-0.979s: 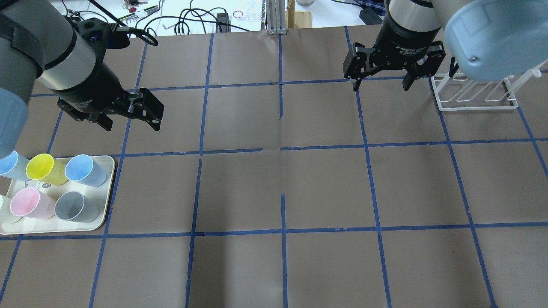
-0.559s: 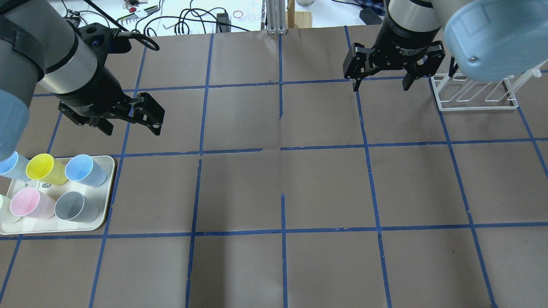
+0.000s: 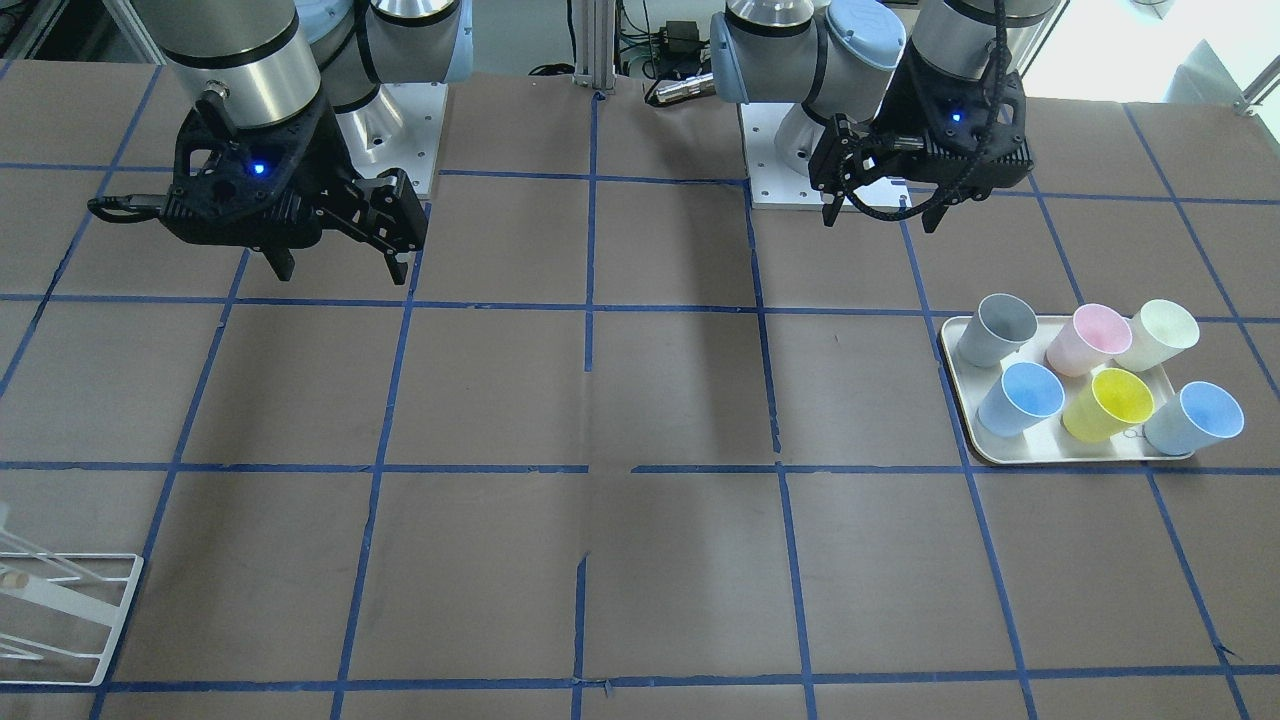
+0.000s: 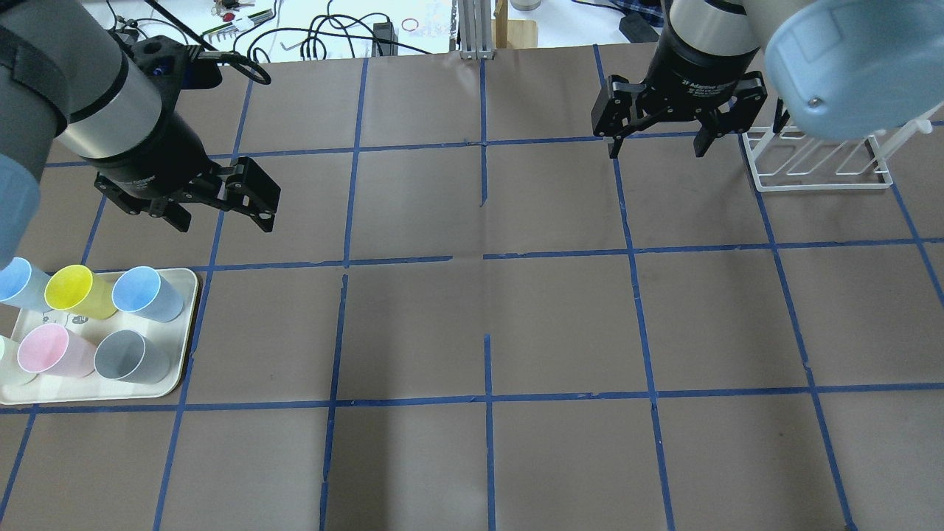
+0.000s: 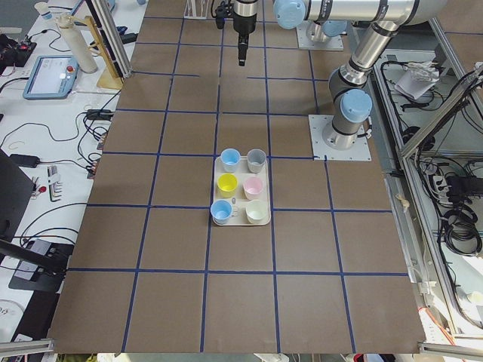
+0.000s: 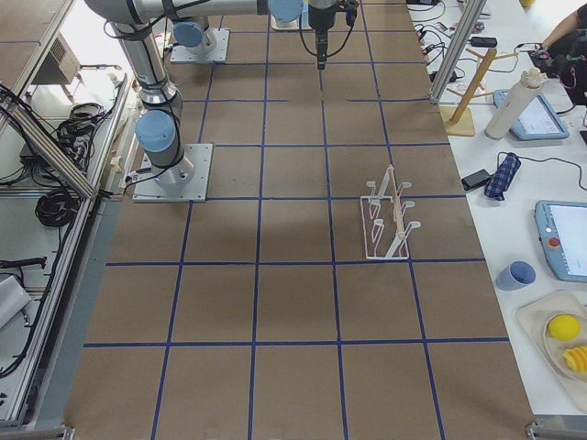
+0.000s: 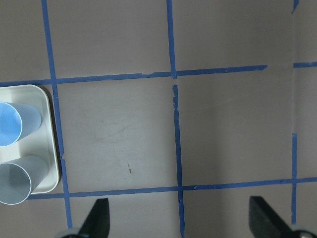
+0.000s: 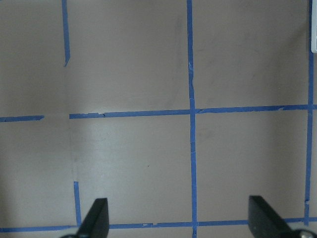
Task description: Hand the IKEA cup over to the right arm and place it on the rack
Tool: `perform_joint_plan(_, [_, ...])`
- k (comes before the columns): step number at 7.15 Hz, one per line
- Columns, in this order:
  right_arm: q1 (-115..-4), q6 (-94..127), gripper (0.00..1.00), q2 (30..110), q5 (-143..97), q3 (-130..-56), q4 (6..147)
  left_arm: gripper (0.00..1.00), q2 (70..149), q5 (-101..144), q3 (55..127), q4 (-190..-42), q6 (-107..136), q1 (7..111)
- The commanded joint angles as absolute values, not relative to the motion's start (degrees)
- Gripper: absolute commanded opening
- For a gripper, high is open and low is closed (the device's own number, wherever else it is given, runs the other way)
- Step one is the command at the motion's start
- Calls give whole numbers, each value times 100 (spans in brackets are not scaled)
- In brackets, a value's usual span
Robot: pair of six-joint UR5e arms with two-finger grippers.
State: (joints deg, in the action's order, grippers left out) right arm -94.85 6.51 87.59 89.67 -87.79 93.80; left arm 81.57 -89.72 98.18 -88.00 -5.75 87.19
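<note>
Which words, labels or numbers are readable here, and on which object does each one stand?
"2F Adaptive": white print on the body of the right pincer, overhead view; the rest is unreadable.
Left pincer: white print, too blurred to read.
Tray: small dark marks, too small to read.

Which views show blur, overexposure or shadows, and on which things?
Overhead exterior: the right arm's light-blue joint cap sits near the lens, blurred, hiding part of the white wire rack; the white bench beyond the table is washed out. Exterior front-facing: a soft, broad shadow lies on the brown paper table cover. Left wrist-mounted: the black fingertips look soft.
</note>
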Motion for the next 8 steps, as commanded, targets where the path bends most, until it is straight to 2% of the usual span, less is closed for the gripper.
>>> perform_joint_plan(1, [-9483,650,100,8763,8965,-8780,9378,100,8156,-8982,9835,-8719,-658,8684])
perform_joint_plan(5, [-9483,659,100,8754,8965,-8780,9378,100,8375,-9597,9826,-8623,-1815,7140])
perform_joint_plan(8, [-9501,659,100,8771,8956,-8780,9387,100,8700,-9598,9931,-7965,-2819,6646])
